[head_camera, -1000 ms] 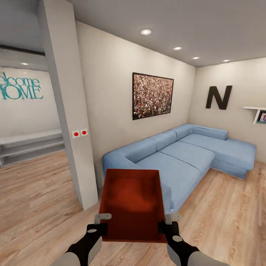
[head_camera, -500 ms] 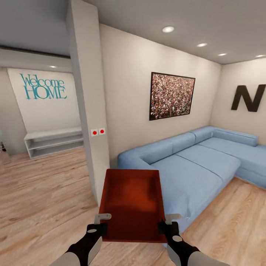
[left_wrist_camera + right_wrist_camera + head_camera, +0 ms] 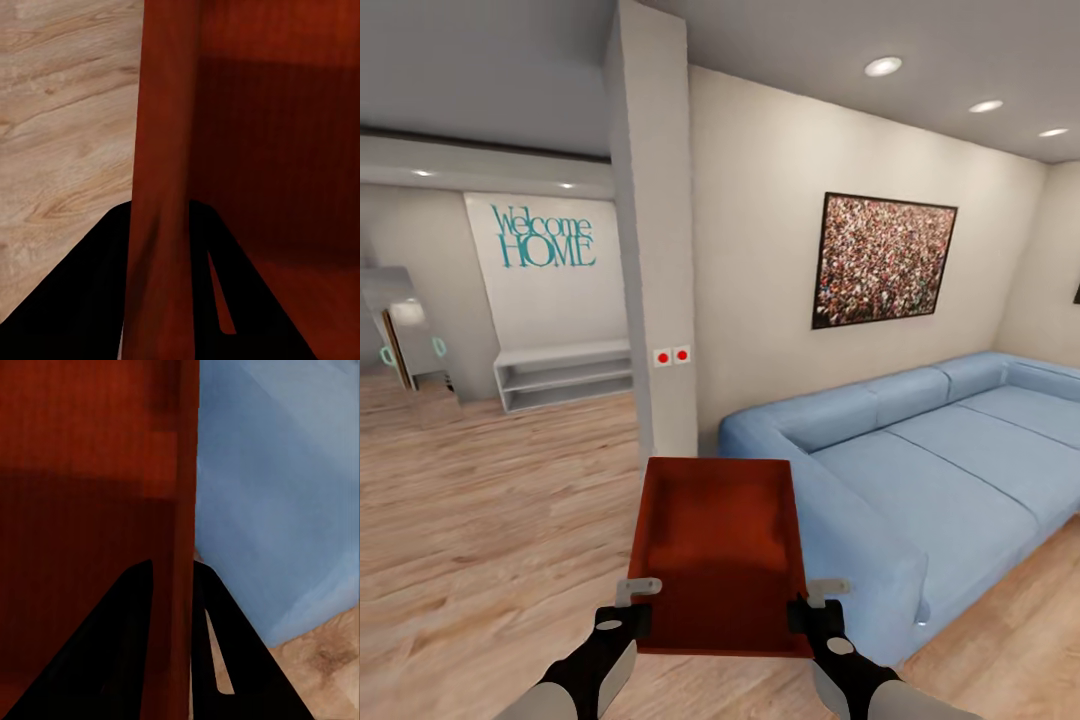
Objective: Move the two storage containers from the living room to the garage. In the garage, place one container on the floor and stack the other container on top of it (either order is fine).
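Observation:
An orange-red lidless storage container [image 3: 715, 550] is held in front of me above the light wood-plank floor [image 3: 480, 520] of the living room. My left gripper [image 3: 638, 600] is shut on its left wall, and my right gripper [image 3: 815, 598] is shut on its right wall. In the left wrist view the container wall [image 3: 161, 150] runs between the two black fingers [image 3: 97, 285]. The right wrist view shows the other wall [image 3: 176, 510] pinched the same way, with blue sofa behind it. The second container, the garage and its concrete floor are out of view.
A blue corner sofa [image 3: 920, 460] stands close on the right, just past the container. A white pillar [image 3: 660, 300] with two red switches rises straight ahead. Beyond it on the left, wood floor leads to a low white shelf [image 3: 560, 375] and a leaning mirror [image 3: 405, 330].
The whole view has swung to the left, so pillar, picture and sofa have slid rightward in the picture. The container and both grippers keep the same pose before me.

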{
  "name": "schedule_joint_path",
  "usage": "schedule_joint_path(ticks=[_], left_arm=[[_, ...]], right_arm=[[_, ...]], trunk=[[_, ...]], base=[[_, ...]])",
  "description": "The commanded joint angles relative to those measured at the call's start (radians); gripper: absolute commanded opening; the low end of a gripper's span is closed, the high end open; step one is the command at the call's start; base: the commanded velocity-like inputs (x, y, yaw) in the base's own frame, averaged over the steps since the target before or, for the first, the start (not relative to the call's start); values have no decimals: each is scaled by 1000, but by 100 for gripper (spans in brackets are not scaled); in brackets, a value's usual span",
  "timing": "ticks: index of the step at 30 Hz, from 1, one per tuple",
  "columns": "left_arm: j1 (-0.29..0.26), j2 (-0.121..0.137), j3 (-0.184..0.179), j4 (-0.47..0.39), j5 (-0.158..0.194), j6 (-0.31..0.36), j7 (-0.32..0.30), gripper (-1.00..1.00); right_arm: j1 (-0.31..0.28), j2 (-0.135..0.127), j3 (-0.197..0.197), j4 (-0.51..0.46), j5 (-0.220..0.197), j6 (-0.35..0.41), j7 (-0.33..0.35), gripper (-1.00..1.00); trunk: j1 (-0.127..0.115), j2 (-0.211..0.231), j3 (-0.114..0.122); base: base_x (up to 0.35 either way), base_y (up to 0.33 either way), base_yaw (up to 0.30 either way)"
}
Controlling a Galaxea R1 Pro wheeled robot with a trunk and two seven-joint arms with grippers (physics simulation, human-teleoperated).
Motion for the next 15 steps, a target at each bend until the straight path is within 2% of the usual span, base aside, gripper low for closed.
schedule_joint_path(ticks=[1, 15], left_arm=[[0, 3, 16, -5, -18, 7, 14, -100], [0, 3, 16, -5, -18, 7, 14, -100]], right_arm=[[0, 0, -22, 2, -7, -3, -9, -100], [0, 0, -22, 2, -8, -3, -8, -100]], trunk=[[0, -1, 0], [0, -1, 0]], base=[[76, 0, 300], [78, 0, 300]])
